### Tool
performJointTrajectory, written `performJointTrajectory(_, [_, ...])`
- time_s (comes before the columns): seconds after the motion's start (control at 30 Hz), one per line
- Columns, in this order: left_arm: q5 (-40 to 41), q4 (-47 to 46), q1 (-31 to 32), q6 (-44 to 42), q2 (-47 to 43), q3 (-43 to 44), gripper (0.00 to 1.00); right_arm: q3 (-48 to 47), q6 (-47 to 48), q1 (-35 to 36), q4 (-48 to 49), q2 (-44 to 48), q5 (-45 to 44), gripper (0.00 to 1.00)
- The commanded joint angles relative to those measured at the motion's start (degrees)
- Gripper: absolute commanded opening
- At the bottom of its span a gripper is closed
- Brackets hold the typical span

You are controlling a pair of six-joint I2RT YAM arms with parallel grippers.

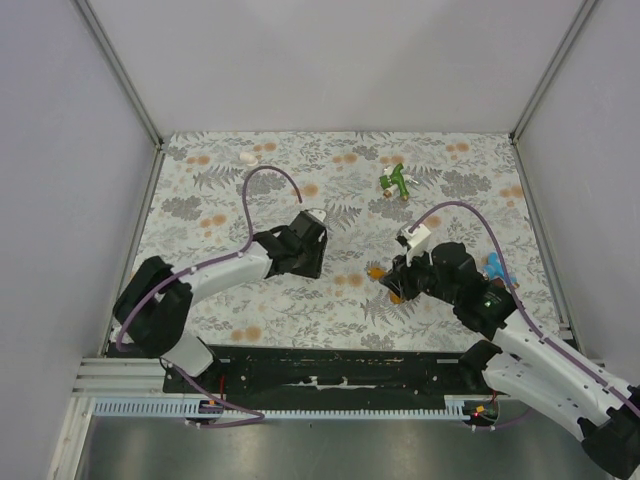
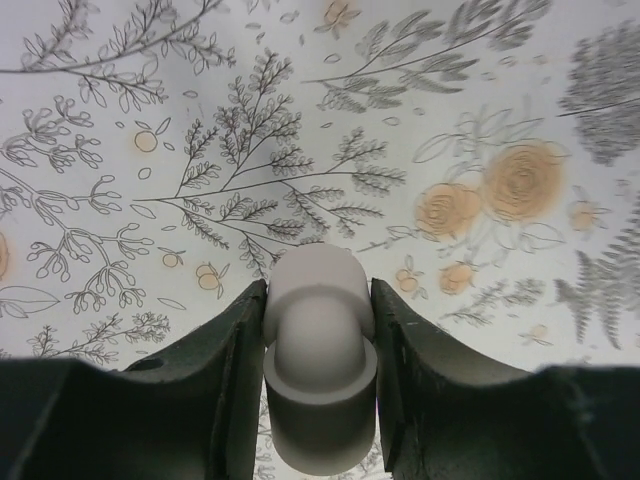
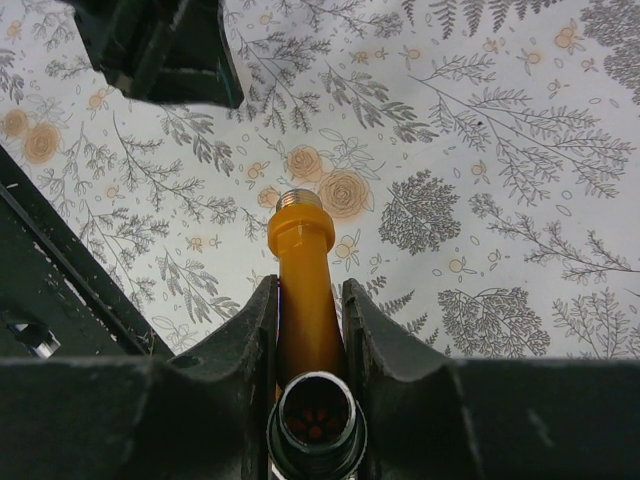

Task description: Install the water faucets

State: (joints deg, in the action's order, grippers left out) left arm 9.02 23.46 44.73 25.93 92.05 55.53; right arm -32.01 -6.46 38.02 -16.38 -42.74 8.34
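Floral-print table, pale enclosure walls on three sides.

Orange faucet: held lengthwise between the fingers of the right gripper, jaws tight against both of its flanks. Its body runs straight out from the wrist. The threaded metal tip points away from the camera, past the fingertips. A dark round opening on the faucet sits nearest the lens, low between the fingers. In the overhead view it lies right of centre, in the nearer half of the table. Cannot tell whether it touches the cloth.

Left gripper: left of centre, fingers against both sides of a white elbow-shaped fitting, gripping it. The fitting's rounded end sticks out beyond the fingertips. The two grippers are near each other but apart.

Green faucet: on the cloth toward the far edge, beyond the right gripper, clear of both arms.

Blue faucet: just beside the right arm, on its outer side, partly hidden.

Small white piece: far-left area, alone.
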Motion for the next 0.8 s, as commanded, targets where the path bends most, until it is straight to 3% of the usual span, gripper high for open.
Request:
performJointTrajectory(0.0, [-4.9, -3.6, -1.2, -1.2, -10.5, -0.1, 0.02, -3.4, 0.9, 0.0, 3.7, -1.7, 3.5, 0.00])
performJointTrajectory(0.37, [-30.9, -8.9, -15.6, -1.1, -27.7, -1.1, 0.02, -5.2, 3.6, 0.0, 15.9, -4.6, 10.0, 0.00])
performJointTrajectory(0.6, [-42.4, -11.9, -19.0, -1.9, -30.5, 2.2, 0.02, -6.6, 5.4, 0.1, 26.0, -5.5, 12.0, 0.00])
performJointTrajectory(0.77, [-54.5, -23.1, -19.4, 5.5, -29.2, 3.2, 0.02, -10.0, 11.5, 0.1, 27.5, -6.2, 16.7, 0.00])
